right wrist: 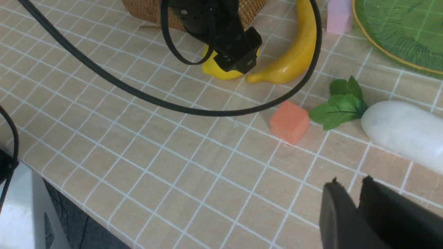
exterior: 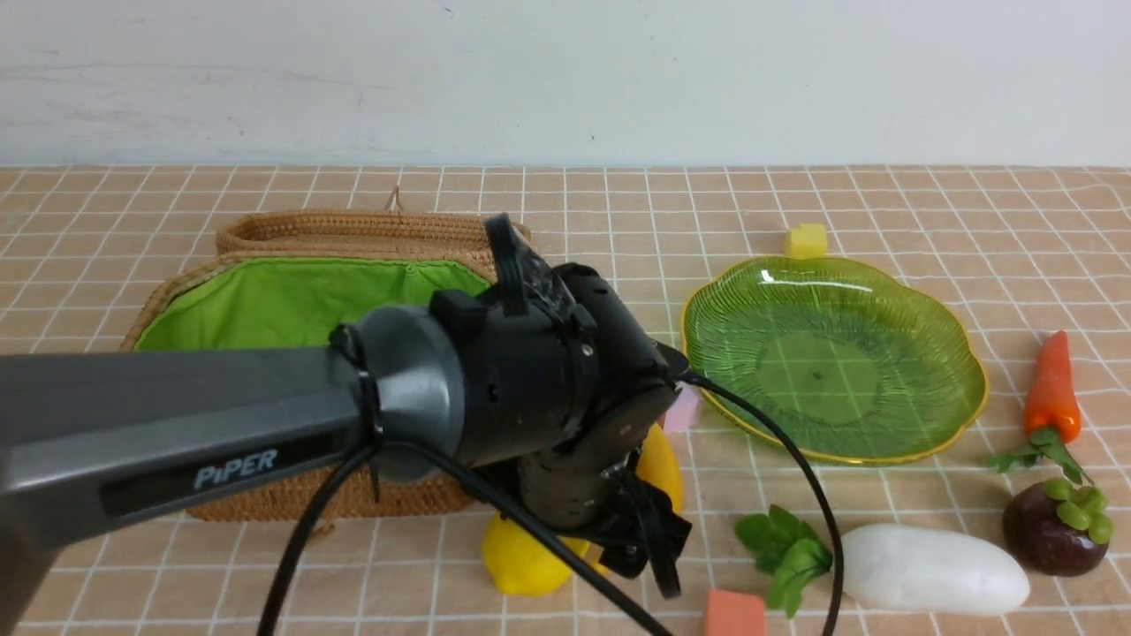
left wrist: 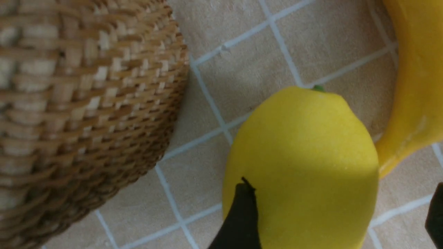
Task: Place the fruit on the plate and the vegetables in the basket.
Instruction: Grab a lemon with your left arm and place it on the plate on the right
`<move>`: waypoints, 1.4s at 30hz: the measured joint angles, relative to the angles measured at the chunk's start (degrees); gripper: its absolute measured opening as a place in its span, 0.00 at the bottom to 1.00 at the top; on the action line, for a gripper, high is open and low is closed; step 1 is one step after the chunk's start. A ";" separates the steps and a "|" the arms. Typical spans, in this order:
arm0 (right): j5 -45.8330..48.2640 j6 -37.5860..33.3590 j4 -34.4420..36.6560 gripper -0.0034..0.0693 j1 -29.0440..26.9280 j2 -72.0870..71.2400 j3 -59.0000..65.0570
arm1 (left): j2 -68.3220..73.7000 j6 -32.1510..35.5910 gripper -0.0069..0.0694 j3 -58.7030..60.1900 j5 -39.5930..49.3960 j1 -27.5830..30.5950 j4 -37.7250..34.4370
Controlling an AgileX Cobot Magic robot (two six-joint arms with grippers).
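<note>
Checked cloth (exterior: 265, 574) bears lemon (exterior: 521, 561) and banana (exterior: 663, 468) beside basket (exterior: 265, 508), off plate (exterior: 831, 353).

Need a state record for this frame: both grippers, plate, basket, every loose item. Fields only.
left gripper: open, jaws above the lemon, not closed on it
right gripper: jaws nearly together, empty, above the table near the radish
plate: empty
basket: open; inside partly hidden by the left arm
banana: on table beside lemon
carrot: on table, right of plate
mangosteen: on table, near carrot's leaves
cubes: orange cube, pink cube, yellow cube, all on table
</note>
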 joint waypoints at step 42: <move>0.51 -1.46 0.21 0.23 0.00 0.00 0.00 | 4.73 3.77 0.85 -1.36 -0.44 -2.27 2.96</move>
